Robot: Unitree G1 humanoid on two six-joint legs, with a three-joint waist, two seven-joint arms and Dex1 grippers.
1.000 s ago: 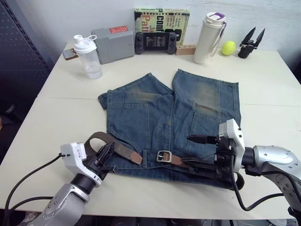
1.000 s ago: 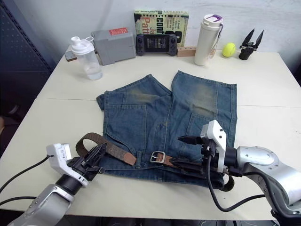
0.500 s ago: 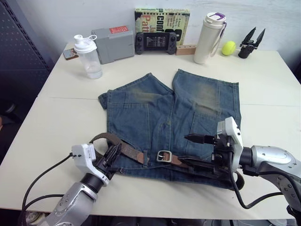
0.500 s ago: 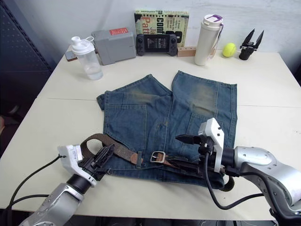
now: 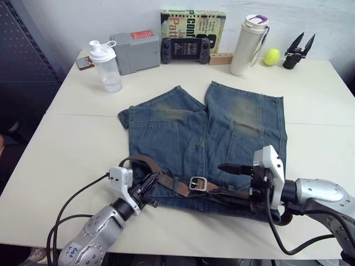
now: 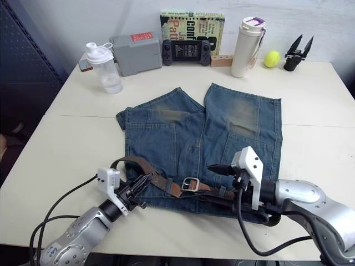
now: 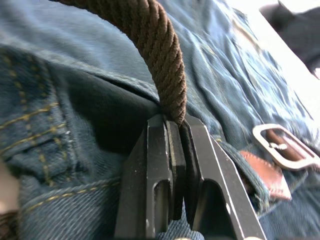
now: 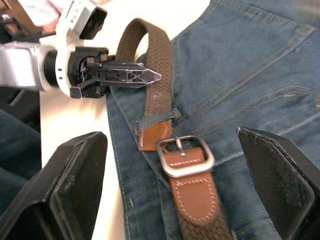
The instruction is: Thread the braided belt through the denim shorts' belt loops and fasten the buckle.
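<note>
The denim shorts (image 5: 205,144) lie flat on the bench (image 5: 77,133), waistband toward the robot. The braided belt (image 5: 145,166) runs along that waistband, its free end arching up in a loop at the shorts' left corner, where the left tool (image 5: 148,185) is clamped on the strap. The silver buckle (image 5: 196,183) lies near the waist's middle, the free end's brown leather tip through a belt loop (image 8: 159,116). The right tool (image 5: 236,180) hovers just right of the buckle — fingers spread wide, gripping nothing.

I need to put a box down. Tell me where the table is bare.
Bare table lies left of the denim shorts, below the shaker bottle, and right of the shorts below the tennis ball. The back edge is crowded, as is the front around the braided belt.
</note>
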